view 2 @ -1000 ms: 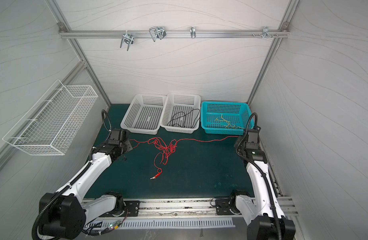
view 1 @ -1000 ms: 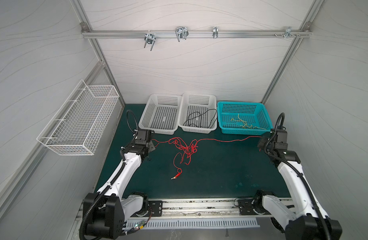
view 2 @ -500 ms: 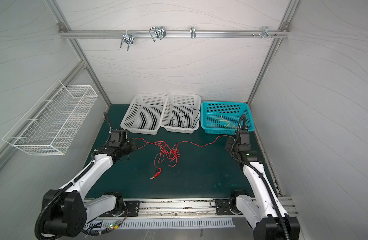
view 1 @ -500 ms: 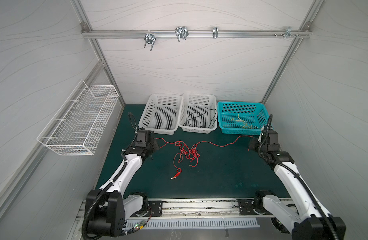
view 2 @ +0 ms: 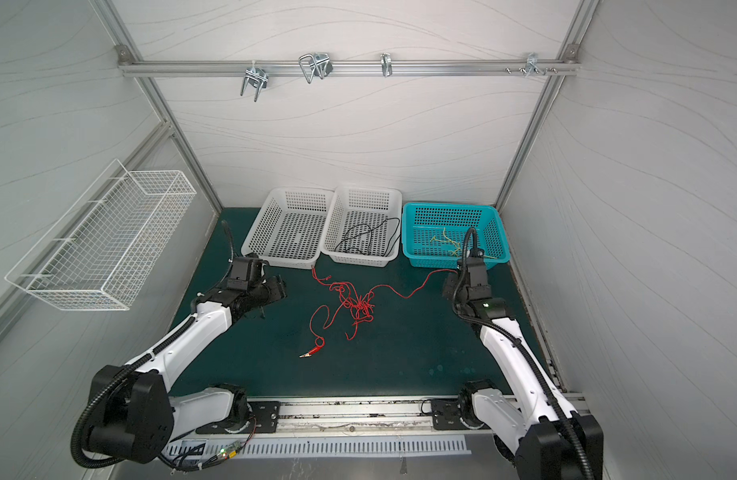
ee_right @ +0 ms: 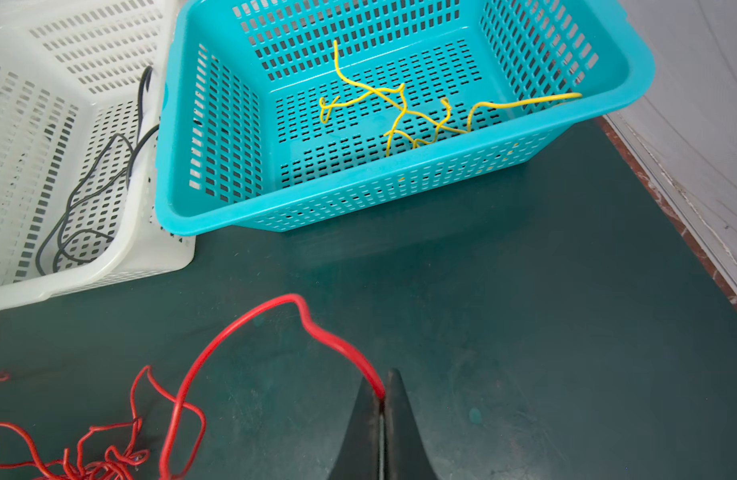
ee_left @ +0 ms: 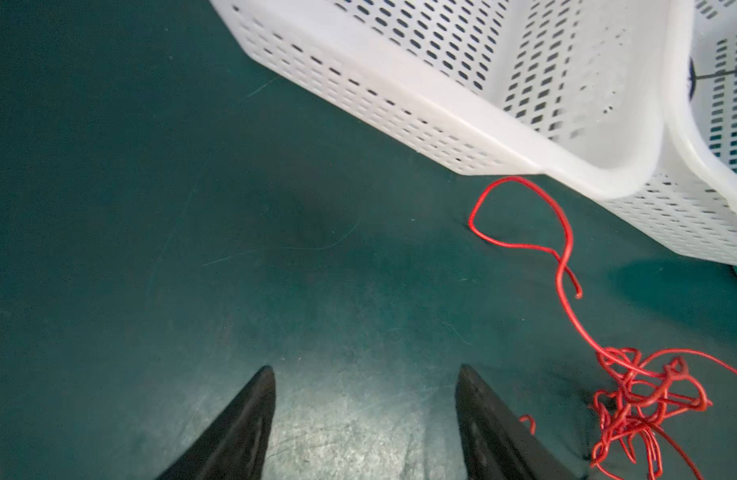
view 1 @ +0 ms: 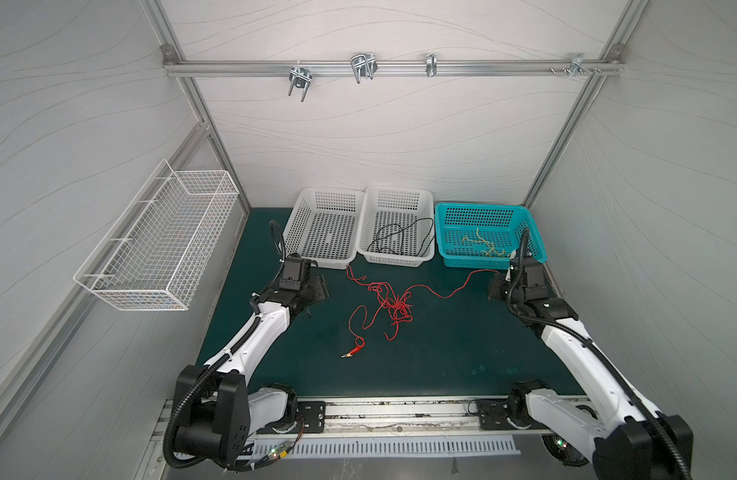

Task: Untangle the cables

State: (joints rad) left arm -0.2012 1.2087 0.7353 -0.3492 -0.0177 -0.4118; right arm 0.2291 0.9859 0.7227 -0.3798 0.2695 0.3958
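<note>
A red cable lies in a loose tangle mid-mat, seen in both top views. One strand runs right to my right gripper, which is shut on it in front of the teal basket. The cable's other end lies free on the mat beside a white basket. My left gripper stands open over bare mat, apart from that end. A black cable lies in the middle white basket, a yellow cable in the teal one.
The left white basket stands at the back, touching the middle white basket. A wire basket hangs on the left wall. A rail with hooks crosses overhead. The right wall is close to the teal basket.
My left gripper has opened and let go of the red cable's end, which now lies by the white basket. My right gripper moved left with its strand, and the cable went slack.
</note>
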